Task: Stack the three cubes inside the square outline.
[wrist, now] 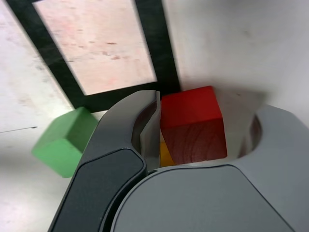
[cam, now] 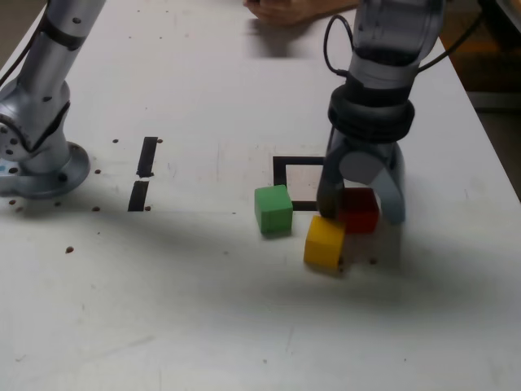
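Gripper (cam: pixel 362 213) found lowered around the red cube (wrist: pixel 193 125), one finger on each side. In the wrist view I see one finger against or very close to a side face and a gap at the other, so I record the jaws as parted and the cube as not yet clenched. Red sits on the table (cam: pixel 187 318), just outside the near right corner of the outline (cam: pixel 301 160). The yellow cube (cam: pixel 324 242) lies just nearer and to the exterior view's left of red; green (cam: pixel 273 209) stands by the outline's near left corner. No cube is inside the frame, and nothing is stacked.

Step in hand, in my judgement: picking up the first cube. The next move calls for closing evenly, then a straight lift before carrying left and far to the white centre. Risk noted: the left finger is close to yellow and could nudge it.

Surface: white, scuffed, with small dark specks; two short black strips (cam: pixel 146 156) lie at left. Room: a person's hand (cam: pixel 281 10) rests at the far edge; the floor beyond the right edge is dim.
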